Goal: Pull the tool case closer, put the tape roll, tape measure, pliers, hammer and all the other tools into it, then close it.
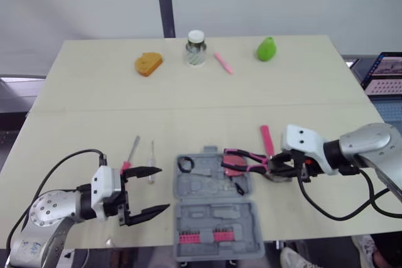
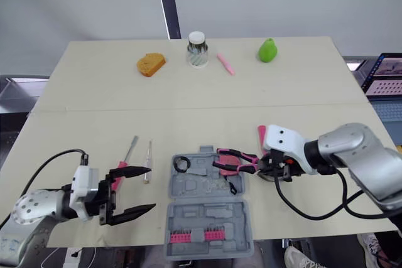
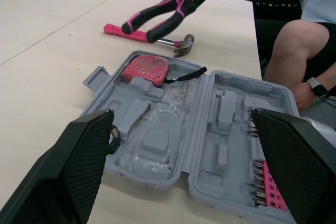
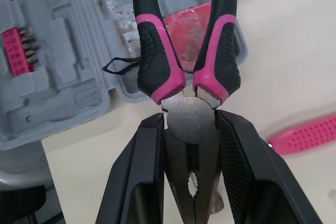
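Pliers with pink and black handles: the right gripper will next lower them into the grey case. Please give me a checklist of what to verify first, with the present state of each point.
1. Grip: the right gripper is shut on the metal head of the pink-and-black pliers. Ok.
2. Grey plastic tool case lies open. Ok.
3. The handles reach over the case. Ok.
4. Recess for the pliers free: the red tape measure lies in the case close to the handles. Cannot tell.
5. Left gripper is open and beside the case, not over it. Ok.
6. Pink-handled hammer lies by the right gripper, outside the case. Ok.
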Robot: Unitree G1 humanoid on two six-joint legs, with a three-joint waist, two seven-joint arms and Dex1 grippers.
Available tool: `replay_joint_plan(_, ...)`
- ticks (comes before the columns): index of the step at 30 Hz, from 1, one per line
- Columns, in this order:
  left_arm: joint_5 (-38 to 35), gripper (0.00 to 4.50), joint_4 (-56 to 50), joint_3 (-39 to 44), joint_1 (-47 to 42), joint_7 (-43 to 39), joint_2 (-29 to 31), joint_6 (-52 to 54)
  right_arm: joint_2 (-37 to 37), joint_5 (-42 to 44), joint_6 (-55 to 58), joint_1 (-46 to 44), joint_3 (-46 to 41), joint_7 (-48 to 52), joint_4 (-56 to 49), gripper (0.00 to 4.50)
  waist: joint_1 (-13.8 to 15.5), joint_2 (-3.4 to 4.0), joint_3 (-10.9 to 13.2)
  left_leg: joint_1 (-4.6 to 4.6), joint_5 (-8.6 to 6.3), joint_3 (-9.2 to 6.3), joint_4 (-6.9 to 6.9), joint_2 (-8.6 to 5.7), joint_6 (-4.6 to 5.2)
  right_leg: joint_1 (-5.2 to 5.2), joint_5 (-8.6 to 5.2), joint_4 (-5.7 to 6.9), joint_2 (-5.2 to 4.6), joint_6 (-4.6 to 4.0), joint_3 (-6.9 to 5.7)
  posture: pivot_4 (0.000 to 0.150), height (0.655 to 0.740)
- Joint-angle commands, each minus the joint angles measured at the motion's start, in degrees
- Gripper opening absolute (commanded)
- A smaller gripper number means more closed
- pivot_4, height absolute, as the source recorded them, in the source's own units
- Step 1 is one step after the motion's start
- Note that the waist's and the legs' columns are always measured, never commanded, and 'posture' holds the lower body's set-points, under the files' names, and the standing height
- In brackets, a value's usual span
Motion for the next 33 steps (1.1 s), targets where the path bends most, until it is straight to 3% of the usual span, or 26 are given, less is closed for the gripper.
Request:
replay_joint_plan(1, -0.01, 4.50, -0.93, 3.46, 3.24, 0.09, -0.29, -2.77, 1.16, -2.88, 0.59, -4.01, 4.27, 1.96, -1.05, 0.93, -0.06, 0.00, 0.00, 0.00, -0.01, -0.01, 0.00, 0.01, -0.01, -0.01, 0.00, 0.00, 0.00, 0.00, -0.01, 0.150, 0.6950)
replay_joint_plan(22, 2.18, 4.50, 7.38, 8.58, 11.13, -4.13, -0.78, -12.44, 14.02, -14.07, 4.37, -17.98, 22.86, 4.02, 0.09, 0.93, -0.26, -0.02, -0.01, -0.02, -0.03, -0.04, 0.03, 0.00, -0.04, -0.06, 0.00, 0.12, -0.01, -0.01, -0.07, 0.150, 0.6950)
replay_joint_plan(33, 2.46, 4.50, 4.15, 7.41, 10.63, -2.80, 0.08, -10.75, 21.31, -18.84, 6.27, -21.92, 28.65, 3.56, 3.51, 0.93, -0.21, -0.07, -0.04, -0.03, -0.03, -0.07, 0.07, -0.01, -0.04, -0.07, 0.00, 0.20, -0.01, -0.01, -0.08, 0.150, 0.6950)
